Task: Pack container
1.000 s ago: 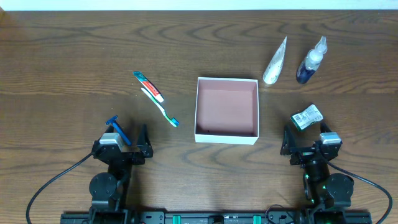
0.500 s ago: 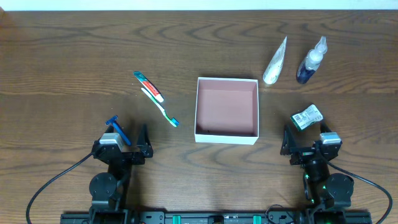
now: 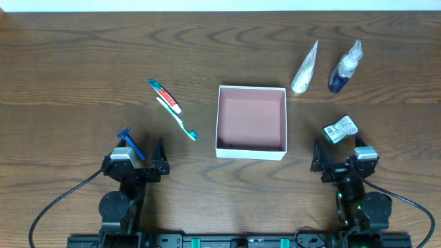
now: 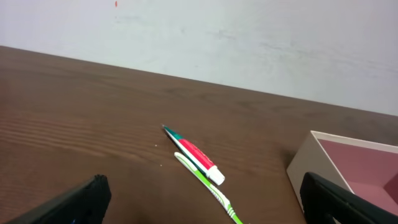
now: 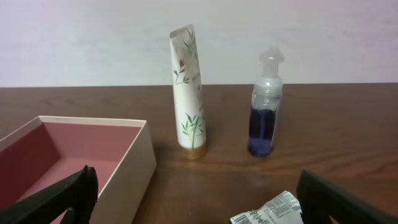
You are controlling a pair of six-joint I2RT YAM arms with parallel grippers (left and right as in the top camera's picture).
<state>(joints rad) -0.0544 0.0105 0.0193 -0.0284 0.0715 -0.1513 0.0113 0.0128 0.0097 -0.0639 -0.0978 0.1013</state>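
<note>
The container (image 3: 251, 151) is a square white box with a pinkish floor, empty, at the table's centre. It also shows in the left wrist view (image 4: 303, 165) and the right wrist view (image 5: 133, 163). A red-and-green toothpaste tube (image 3: 164, 95) and a green toothbrush (image 3: 178, 118) lie to its left. A blue razor (image 3: 129, 141) lies by my left gripper (image 3: 135, 157), which is open and empty. A white bamboo-print tube (image 3: 304, 67), a blue bottle (image 3: 344, 67) and a white packet (image 3: 340, 129) are to the right. My right gripper (image 3: 341, 158) is open and empty, just short of the packet.
In the left wrist view the toothpaste (image 4: 194, 152) and toothbrush (image 4: 208, 193) lie ahead between the open jaws. In the right wrist view the tube (image 5: 189, 93) and bottle (image 5: 265, 106) stand upright ahead, and the packet (image 5: 268, 210) lies near the right finger.
</note>
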